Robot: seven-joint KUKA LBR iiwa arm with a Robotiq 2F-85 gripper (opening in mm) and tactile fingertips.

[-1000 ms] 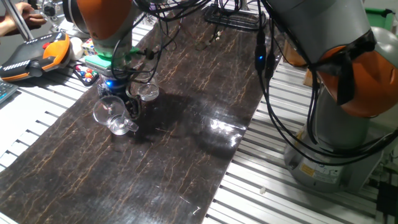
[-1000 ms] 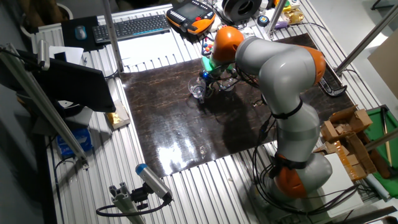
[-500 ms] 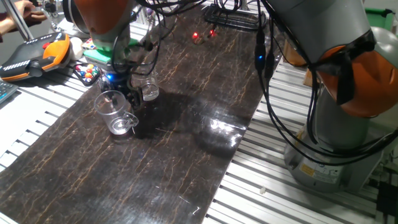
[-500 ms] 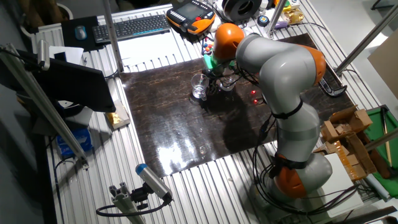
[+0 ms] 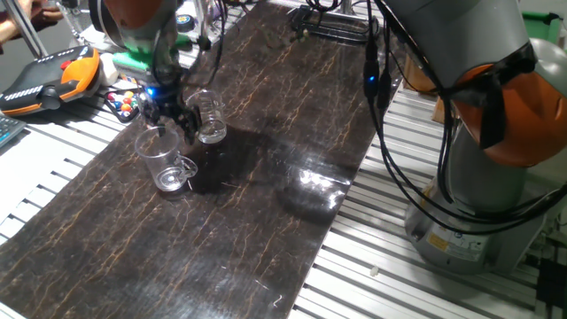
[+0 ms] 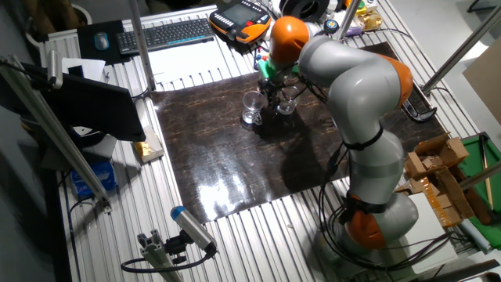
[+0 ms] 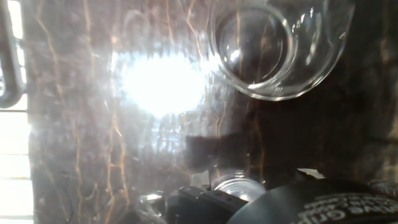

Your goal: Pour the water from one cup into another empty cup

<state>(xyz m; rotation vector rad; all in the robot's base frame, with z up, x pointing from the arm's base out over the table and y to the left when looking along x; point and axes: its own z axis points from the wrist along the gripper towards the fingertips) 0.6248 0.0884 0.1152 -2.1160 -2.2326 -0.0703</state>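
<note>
The larger clear cup with a looped handle (image 5: 166,164) (image 6: 251,108) stands upright on the dark mat. The smaller, narrower cup (image 5: 210,125) (image 6: 286,102) stands just behind and to its right. My gripper (image 5: 168,117) (image 6: 271,84) hangs open a little above and between the two cups, holding nothing. The hand view looks down into one clear cup (image 7: 277,46), and I cannot tell which of the two it is. The water is too faint to make out in either cup.
An orange teach pendant (image 5: 53,75) (image 6: 239,19) and small coloured items (image 5: 124,102) lie off the mat's far left. A keyboard (image 6: 168,33) sits beyond. Cables (image 5: 328,22) cross the mat's far end. The arm's base (image 5: 478,221) stands at the right.
The larger cup, tilted in my gripper a second ago, came upright onto the mat. My gripper has let go of it and risen above the cups.
</note>
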